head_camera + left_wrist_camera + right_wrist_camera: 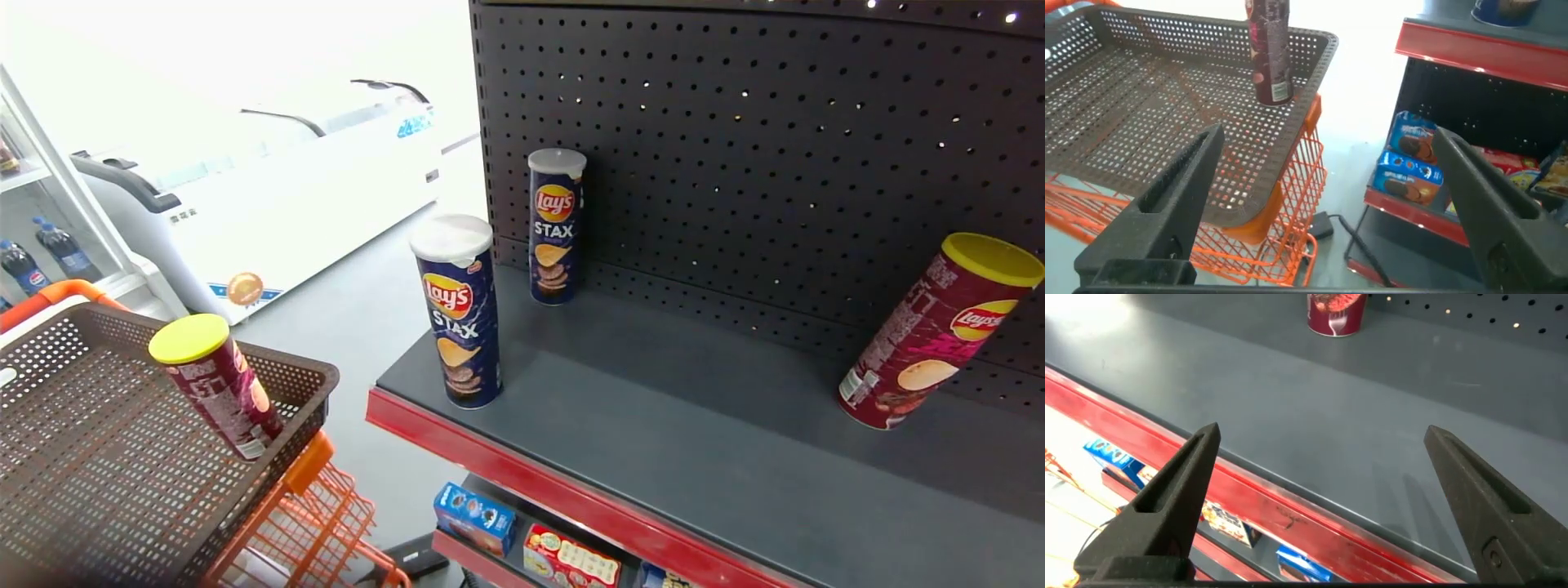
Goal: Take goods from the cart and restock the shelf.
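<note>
Here, 2 grippers gape: left gripper (1327,135) near the cart rim (1321,57), right gripper (1320,431) above the shelf edge (1249,494).

It was a shop; a pegboard-backed shelf (653,425) carried crisp cans (457,310); boxed snacks (473,516) sat below; a shopping cart (310,376) stood beside it; a chest freezer (326,188) and bottled drinks (65,253) lay beyond.

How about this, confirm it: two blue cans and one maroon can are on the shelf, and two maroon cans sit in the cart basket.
Wrong: the head view shows one maroon can in the cart basket, not two. The shelf count is right.
</note>
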`<state>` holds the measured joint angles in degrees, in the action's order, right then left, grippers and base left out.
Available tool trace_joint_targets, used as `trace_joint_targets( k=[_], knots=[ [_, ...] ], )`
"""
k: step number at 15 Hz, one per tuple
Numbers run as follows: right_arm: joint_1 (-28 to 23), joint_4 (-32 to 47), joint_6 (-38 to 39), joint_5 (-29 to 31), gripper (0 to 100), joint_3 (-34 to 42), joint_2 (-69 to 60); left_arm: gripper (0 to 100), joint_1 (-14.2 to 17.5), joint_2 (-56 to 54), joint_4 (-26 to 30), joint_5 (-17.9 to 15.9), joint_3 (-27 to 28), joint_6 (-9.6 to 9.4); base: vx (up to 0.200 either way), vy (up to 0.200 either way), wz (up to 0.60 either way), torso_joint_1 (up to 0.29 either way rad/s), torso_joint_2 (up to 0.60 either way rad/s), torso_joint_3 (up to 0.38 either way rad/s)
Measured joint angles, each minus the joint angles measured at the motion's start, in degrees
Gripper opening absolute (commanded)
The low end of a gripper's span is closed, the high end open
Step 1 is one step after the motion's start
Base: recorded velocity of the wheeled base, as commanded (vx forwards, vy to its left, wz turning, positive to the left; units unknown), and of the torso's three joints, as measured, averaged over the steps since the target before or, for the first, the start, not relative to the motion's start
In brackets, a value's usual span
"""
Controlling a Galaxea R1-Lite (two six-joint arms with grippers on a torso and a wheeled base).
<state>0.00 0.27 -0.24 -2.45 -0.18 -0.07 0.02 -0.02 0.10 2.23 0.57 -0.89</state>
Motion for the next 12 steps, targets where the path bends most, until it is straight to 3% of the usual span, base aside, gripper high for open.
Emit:
trace_joint_targets(
  k=[6, 9, 12],
  knots=[
    [0.0, 0.0, 0.0, 0.1, 100, 0.0, 0.0, 100, -0.2, 11.3, 5.9, 3.6, 11.2, -1.32, 0.000, 0.000, 0.00, 0.000, 0.00, 0.000],
    [0.0, 0.0, 0.0, 0.1, 100, 0.0, 0.0, 100, 0.7, 20.8, 6.0, 7.3, 13.3, -0.28, 0.000, 0.000, 0.00, 0.000, 0.00, 0.000],
    [0.0, 0.0, 0.0, 0.1, 100, 0.0, 0.0, 100, 2.9, 33.9, 3.0, 9.0, 15.8, 0.65, 0.000, 0.000, 0.00, 0.000, 0.00, 0.000]
  ],
)
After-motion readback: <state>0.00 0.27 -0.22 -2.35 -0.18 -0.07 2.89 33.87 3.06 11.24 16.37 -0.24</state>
